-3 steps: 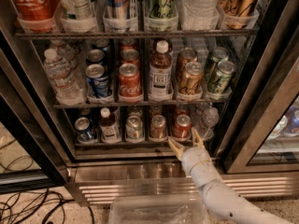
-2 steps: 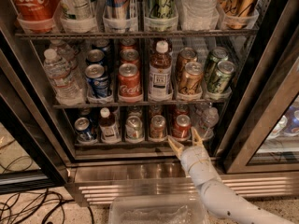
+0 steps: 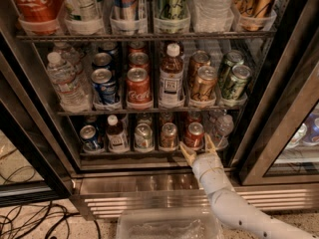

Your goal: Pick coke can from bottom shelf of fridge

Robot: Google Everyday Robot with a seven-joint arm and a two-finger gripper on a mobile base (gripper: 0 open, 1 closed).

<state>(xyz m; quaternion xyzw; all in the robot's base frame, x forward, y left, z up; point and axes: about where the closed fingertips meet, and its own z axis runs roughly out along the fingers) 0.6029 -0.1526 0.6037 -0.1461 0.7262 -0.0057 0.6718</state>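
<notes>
The fridge (image 3: 279, 108) stands open in front of me. On its bottom shelf (image 3: 149, 152) a small red coke can (image 3: 194, 134) with a silver top stands fifth from the left, in a clear lane tray. My gripper (image 3: 198, 148) is open, directly in front of and just below this can. One tan finger (image 3: 187, 153) lies left of the can's base and the other (image 3: 210, 142) to its right. The fingers do not close on the can. The white arm (image 3: 234, 208) comes in from the lower right.
On the bottom shelf stand a blue can (image 3: 88, 136), a small bottle (image 3: 115, 133), a silver can (image 3: 143, 136), a bronze can (image 3: 169, 135) and a water bottle (image 3: 222, 128). Another red Coke can (image 3: 138, 86) is on the middle rack. A clear bin (image 3: 169, 225) sits below; cables (image 3: 30, 218) lie on the floor.
</notes>
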